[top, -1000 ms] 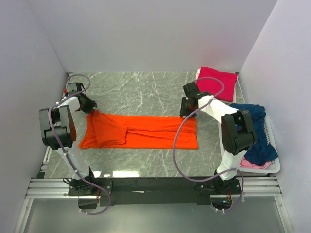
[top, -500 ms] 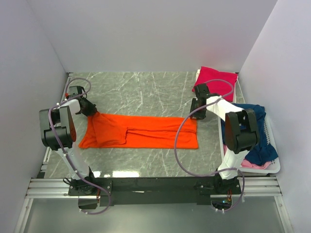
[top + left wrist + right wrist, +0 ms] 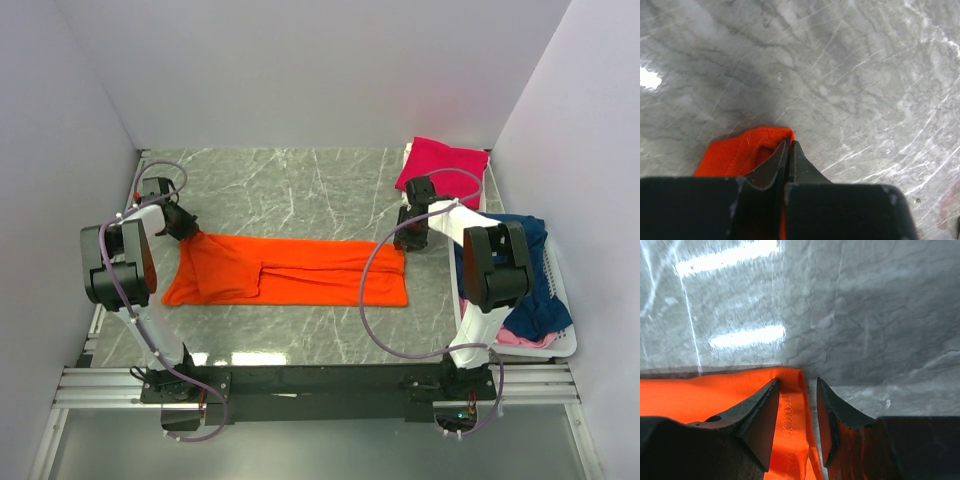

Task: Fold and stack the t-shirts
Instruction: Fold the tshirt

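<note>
The left gripper (image 3: pixel 789 148) is clamped on a corner of the orange t-shirt (image 3: pixel 290 270). The right gripper (image 3: pixel 797 383), jaws apart, straddles the opposite corner's hem.

Two arms here, both white shells with chunky black joint housings: left arm (image 3: pixel 120 262), right arm (image 3: pixel 487 268). A pale lilac cable (image 3: pixel 362 300) loops loose off each one. Black bases (image 3: pixel 188 386) down below. Up close, the fingers (image 3: pixel 807 172) of the left gripper (image 3: pixel 789 150) are matte black wedges, edges scuffed grey; right gripper (image 3: pixel 797 385) matches
</note>
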